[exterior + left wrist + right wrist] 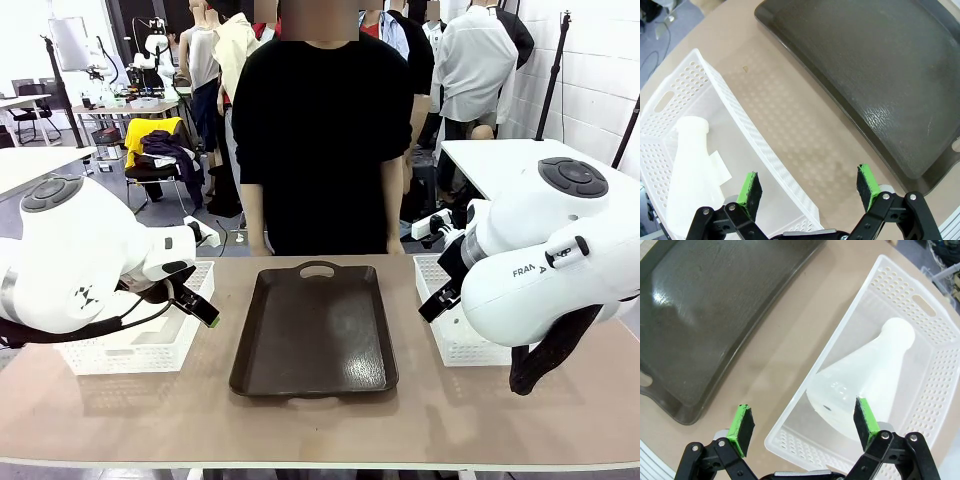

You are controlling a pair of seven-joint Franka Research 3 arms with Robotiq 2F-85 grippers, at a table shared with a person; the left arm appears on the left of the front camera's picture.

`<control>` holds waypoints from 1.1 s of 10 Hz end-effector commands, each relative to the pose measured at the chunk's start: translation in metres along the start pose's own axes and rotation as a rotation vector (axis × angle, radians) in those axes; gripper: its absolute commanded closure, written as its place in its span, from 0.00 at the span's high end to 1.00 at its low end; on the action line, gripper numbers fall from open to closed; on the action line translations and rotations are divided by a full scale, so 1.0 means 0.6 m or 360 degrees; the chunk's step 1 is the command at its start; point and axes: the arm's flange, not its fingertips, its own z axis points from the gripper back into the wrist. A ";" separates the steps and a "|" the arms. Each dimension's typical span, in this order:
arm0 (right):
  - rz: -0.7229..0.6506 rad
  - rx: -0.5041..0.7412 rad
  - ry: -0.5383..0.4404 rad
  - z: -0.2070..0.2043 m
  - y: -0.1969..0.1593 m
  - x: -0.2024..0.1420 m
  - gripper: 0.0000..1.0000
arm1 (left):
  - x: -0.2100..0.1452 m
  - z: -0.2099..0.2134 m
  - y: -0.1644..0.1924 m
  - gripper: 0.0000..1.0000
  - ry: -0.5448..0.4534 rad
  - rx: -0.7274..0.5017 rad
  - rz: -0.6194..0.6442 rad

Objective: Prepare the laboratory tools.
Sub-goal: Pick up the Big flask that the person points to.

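Left gripper [810,182] wide open, nothing held, bottom of the left wrist frame; one pad over the left basket [740,120], the other over the table [805,125]. Left flask [692,165] lies on its side in that basket, lower left of the frame, neck toward the top (apart from the pads). Right gripper [802,420] also wide open and empty, bottom of the right wrist frame; one pad over the table, the other over the right basket [935,355]. Right flask [865,380] lies on its side in it, centre right, neck to the upper right, base toward the gripper; that pad overlaps the base in the picture, contact cannot be told. Tray [315,330] mid front frame, between the baskets; person [320,130] stands behind it, top centre.
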 end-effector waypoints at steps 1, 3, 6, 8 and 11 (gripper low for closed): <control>-0.0001 0.0001 0.0000 0.000 0.000 0.000 1.00 | -0.001 0.000 0.002 1.00 0.0000 0.0001 0.0004; 0.0000 0.0000 0.0000 0.000 0.000 0.000 1.00 | 0.000 0.000 0.000 1.00 0.0000 0.0000 0.0000; 0.0026 0.0157 -0.0041 0.091 -0.011 0.021 1.00 | 0.016 0.089 0.023 1.00 -0.0174 -0.0010 0.0124; -0.0022 0.0311 -0.0141 0.148 -0.029 0.036 1.00 | 0.017 0.143 0.047 1.00 -0.0270 -0.0154 0.0235; -0.0448 0.0656 -0.0201 0.214 -0.104 0.018 1.00 | 0.011 0.185 0.120 1.00 -0.0354 -0.0713 0.0560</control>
